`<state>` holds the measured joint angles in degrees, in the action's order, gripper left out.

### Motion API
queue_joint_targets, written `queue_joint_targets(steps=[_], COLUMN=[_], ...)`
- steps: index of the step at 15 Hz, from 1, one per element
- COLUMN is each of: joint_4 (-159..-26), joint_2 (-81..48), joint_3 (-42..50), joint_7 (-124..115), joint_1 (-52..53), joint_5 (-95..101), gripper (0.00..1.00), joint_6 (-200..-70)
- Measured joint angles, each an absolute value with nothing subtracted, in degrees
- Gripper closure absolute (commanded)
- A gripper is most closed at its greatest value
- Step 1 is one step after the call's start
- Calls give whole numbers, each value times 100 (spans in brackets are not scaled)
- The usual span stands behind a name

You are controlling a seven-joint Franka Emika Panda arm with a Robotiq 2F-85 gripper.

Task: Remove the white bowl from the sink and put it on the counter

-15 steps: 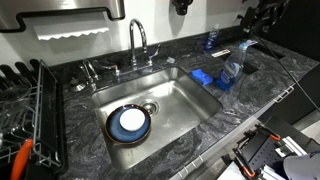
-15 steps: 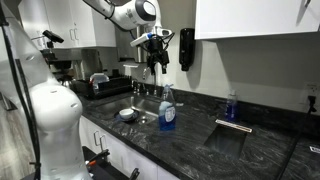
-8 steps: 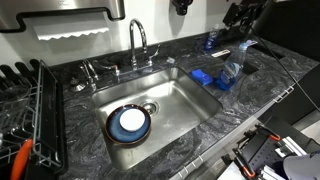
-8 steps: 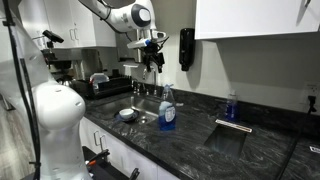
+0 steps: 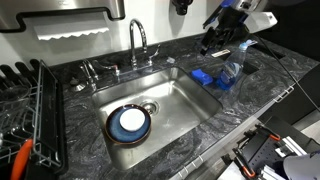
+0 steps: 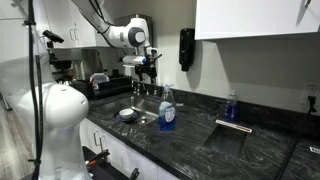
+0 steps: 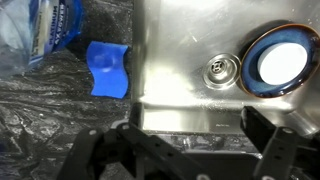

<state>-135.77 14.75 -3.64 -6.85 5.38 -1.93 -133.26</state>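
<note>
The white bowl sits inside a larger dark round plate on the floor of the steel sink, next to the drain. In the wrist view the bowl is at the upper right, with the drain beside it. My gripper hangs open and empty high above the counter, to the right of the sink and far from the bowl. It also shows in an exterior view and in the wrist view.
A chrome arched faucet stands behind the sink. A blue sponge and a blue-labelled plastic bottle lie on the counter at the sink's right. A black wire dish rack stands at the left.
My arm has moved from the far upper right toward the sink and a little lower. The gripper stays open. The bowl and plate have not moved.
</note>
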Motion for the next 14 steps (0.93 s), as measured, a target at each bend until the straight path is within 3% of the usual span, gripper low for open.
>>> queue_joint_targets(steps=[14], joint_4=[-13626], joint_2=[46], joint_3=[-685], joint_7=[-38], joint_1=[945], joint_5=[-1084], gripper=[0], joint_6=[-14708])
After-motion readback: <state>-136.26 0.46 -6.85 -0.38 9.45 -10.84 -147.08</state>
